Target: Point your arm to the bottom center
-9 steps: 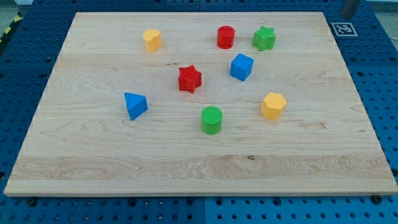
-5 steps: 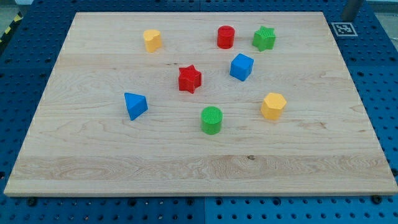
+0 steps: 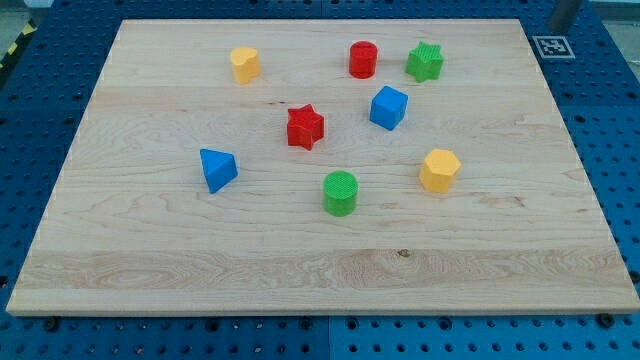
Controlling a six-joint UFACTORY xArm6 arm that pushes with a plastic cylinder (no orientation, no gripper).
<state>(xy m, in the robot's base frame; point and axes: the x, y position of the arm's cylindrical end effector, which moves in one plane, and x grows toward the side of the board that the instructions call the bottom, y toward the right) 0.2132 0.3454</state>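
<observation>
A wooden board (image 3: 320, 270) carries several blocks. A yellow block (image 3: 244, 64), a red cylinder (image 3: 362, 59) and a green star (image 3: 425, 62) stand near the view's top. A blue cube (image 3: 388, 107) and a red star (image 3: 305, 127) are in the middle. A blue triangle (image 3: 217, 168), a green cylinder (image 3: 340, 192) and a yellow hexagon (image 3: 439, 170) lie lower. A grey rod end, my tip (image 3: 562, 27), shows at the view's top right corner, off the board, right of the green star and touching no block.
The board lies on a blue perforated table (image 3: 615, 120). A black-and-white marker tag (image 3: 553, 46) sits just off the board's top right corner, below the rod.
</observation>
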